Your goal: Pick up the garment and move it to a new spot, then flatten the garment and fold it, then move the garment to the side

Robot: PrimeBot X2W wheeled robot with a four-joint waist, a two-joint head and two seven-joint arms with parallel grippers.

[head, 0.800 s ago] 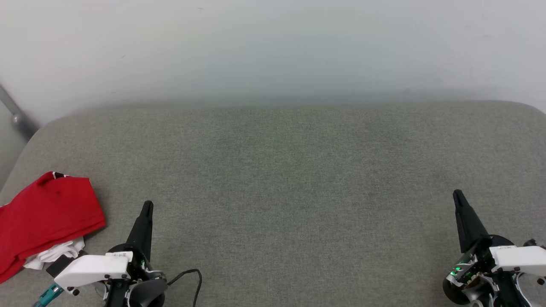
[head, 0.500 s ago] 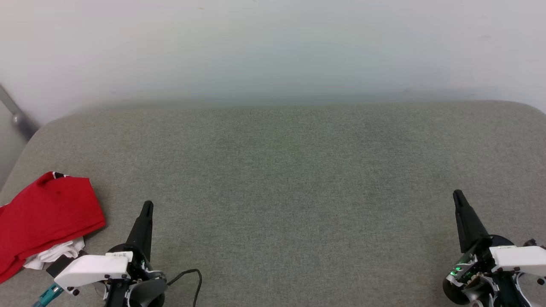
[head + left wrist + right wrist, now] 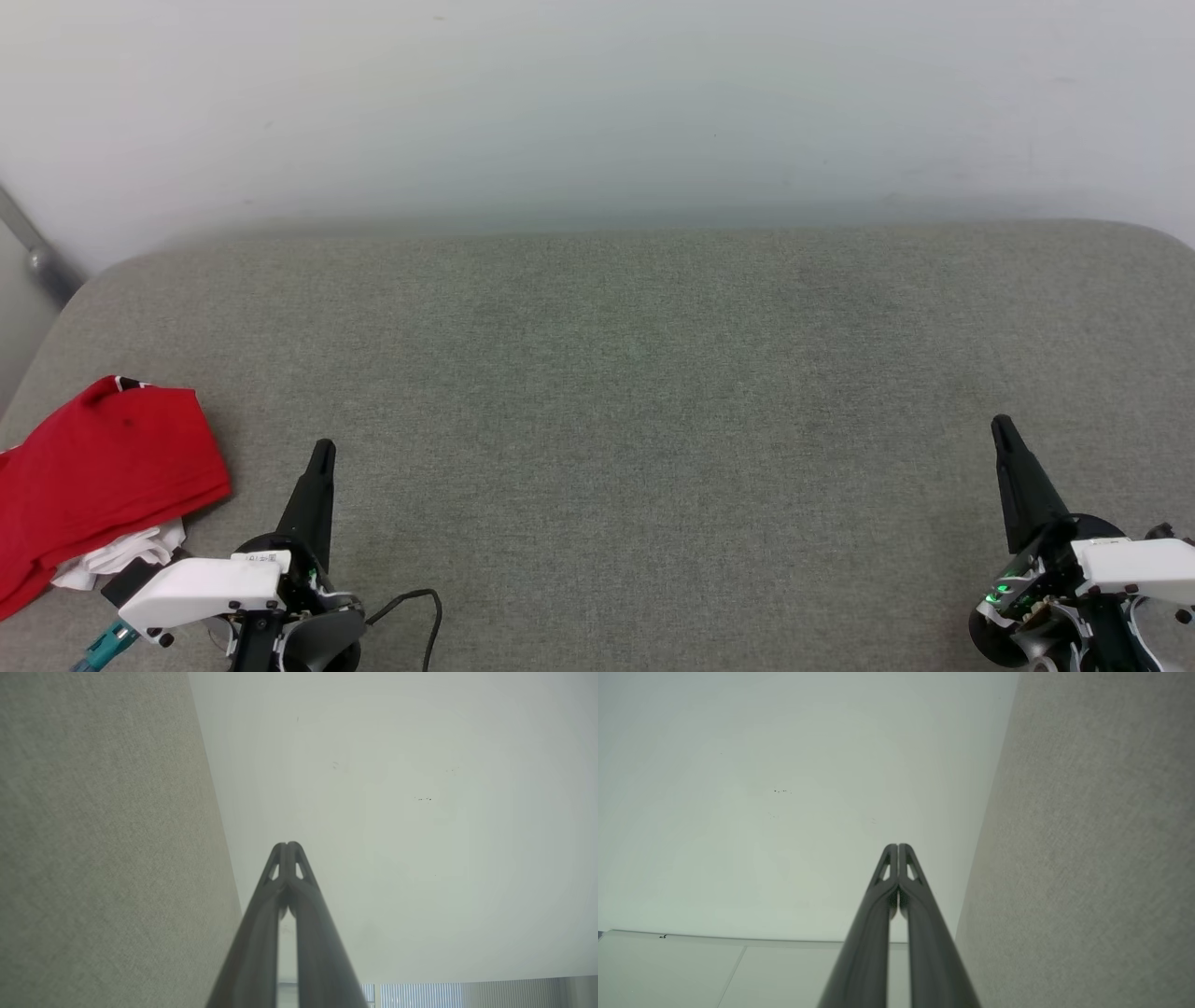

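Two grippers — left gripper point(image 3: 322, 451) and right gripper point(image 3: 1000, 426), both clenched empty at the frame's bottom corners — leave the bunched red garment point(image 3: 103, 467) untouched at lower left, seemingly awaiting pickup.

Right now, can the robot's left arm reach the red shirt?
Probably yes. The red shirt lies close beside the left tool on the grey cushion, with nothing between them. The tool is shut, so it would need to open first.

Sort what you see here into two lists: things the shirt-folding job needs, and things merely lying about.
Job: red garment, bunched at the surface's left edge; left gripper and right gripper, jaws shut; grey padded surface.
Lying about: black cable; metal bar.
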